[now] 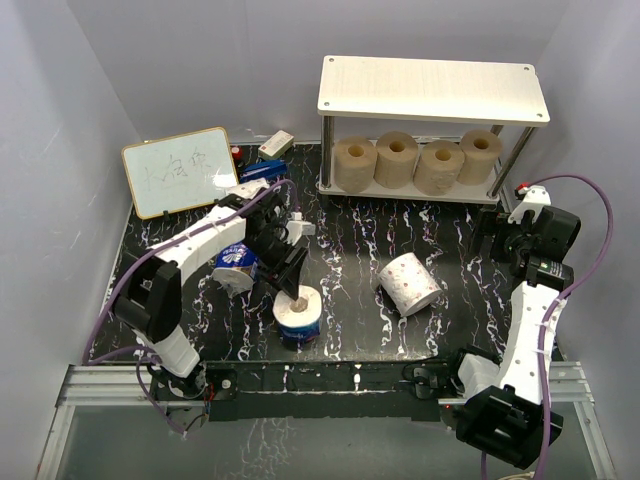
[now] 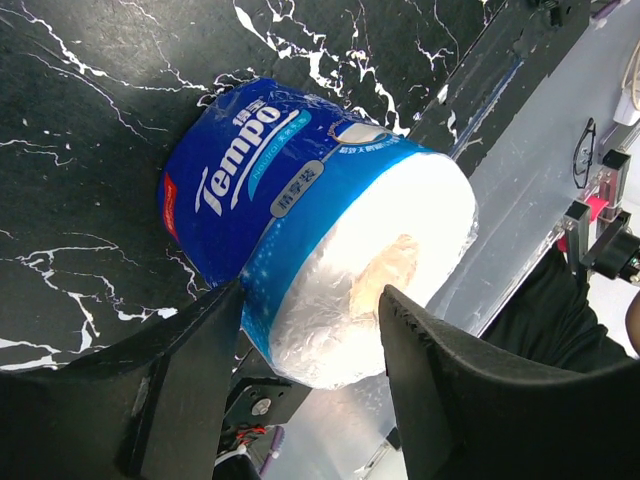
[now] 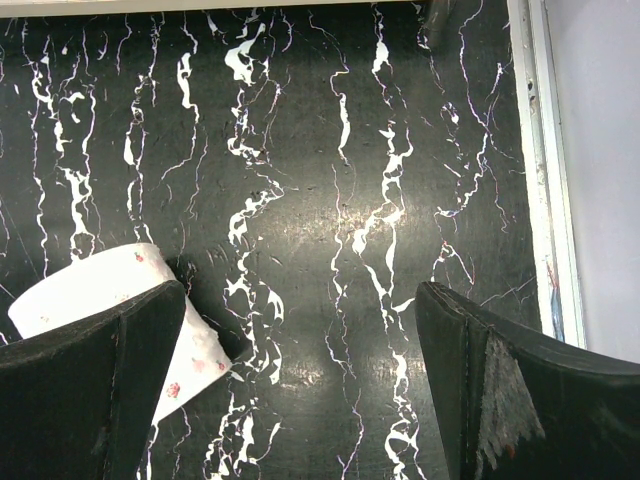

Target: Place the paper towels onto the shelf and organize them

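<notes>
Paper towels (image 1: 398, 158) in tan sit four abreast on the shelf (image 1: 432, 88), lower tier. Left claw (image 2: 312, 292) straddles a blue-wrapped roll (image 2: 250, 200) on the counter (image 1: 350, 240), and I cannot tell whether it grips. Right claw (image 3: 300, 290) gapes wide beside a flowered roll (image 3: 80, 290)

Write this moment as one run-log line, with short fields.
left gripper: open over blue-wrapped roll | right gripper: open, empty | shelf: four tan rolls, lower tier

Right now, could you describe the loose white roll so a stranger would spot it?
Start at the shelf at the back. In front of it, one white roll lies on its side. Only it has small red flowers.
</notes>
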Controlling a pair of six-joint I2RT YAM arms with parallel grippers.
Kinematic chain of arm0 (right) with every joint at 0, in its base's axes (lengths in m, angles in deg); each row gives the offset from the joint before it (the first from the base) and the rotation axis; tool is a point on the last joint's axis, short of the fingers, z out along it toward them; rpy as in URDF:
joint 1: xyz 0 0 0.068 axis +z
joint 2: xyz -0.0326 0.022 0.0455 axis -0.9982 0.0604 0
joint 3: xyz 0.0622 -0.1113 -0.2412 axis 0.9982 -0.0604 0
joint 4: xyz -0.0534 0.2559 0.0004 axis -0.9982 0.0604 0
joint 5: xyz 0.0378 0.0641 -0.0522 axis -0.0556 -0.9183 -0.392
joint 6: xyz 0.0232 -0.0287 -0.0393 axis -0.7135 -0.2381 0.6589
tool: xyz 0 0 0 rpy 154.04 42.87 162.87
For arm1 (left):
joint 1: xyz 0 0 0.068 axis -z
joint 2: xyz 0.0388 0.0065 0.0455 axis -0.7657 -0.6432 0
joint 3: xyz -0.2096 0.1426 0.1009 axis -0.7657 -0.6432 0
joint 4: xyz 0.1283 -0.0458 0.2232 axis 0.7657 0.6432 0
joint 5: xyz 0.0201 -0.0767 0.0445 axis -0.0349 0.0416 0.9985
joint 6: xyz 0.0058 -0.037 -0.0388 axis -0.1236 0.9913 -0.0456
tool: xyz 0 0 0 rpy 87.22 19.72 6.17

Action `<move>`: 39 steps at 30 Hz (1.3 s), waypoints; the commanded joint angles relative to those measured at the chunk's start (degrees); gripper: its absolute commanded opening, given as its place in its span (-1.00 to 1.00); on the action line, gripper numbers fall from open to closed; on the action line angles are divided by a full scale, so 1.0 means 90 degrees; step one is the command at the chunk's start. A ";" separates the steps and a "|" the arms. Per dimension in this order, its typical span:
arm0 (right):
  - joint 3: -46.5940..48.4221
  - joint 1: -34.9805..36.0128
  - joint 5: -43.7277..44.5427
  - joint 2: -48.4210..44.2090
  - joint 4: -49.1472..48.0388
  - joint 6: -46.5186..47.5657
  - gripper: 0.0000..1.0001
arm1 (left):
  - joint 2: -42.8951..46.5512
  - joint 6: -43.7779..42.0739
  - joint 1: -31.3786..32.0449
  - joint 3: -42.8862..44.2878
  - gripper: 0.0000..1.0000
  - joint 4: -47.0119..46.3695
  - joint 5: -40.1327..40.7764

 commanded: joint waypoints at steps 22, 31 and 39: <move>0.0058 -0.0036 -0.0065 -0.0073 -0.0286 0.0048 0.97 | -0.0164 0.0718 0.0403 0.1040 -1.00 0.0523 0.1172; 0.0060 -0.0032 -0.0054 -0.0048 -0.0286 0.0048 0.97 | 0.0580 0.3181 0.0403 0.3478 -1.00 0.0820 0.3799; 0.0058 -0.0036 -0.0018 -0.0012 -0.0295 0.0038 0.97 | 0.1069 0.4895 0.0402 0.3887 -1.00 -0.0367 0.3314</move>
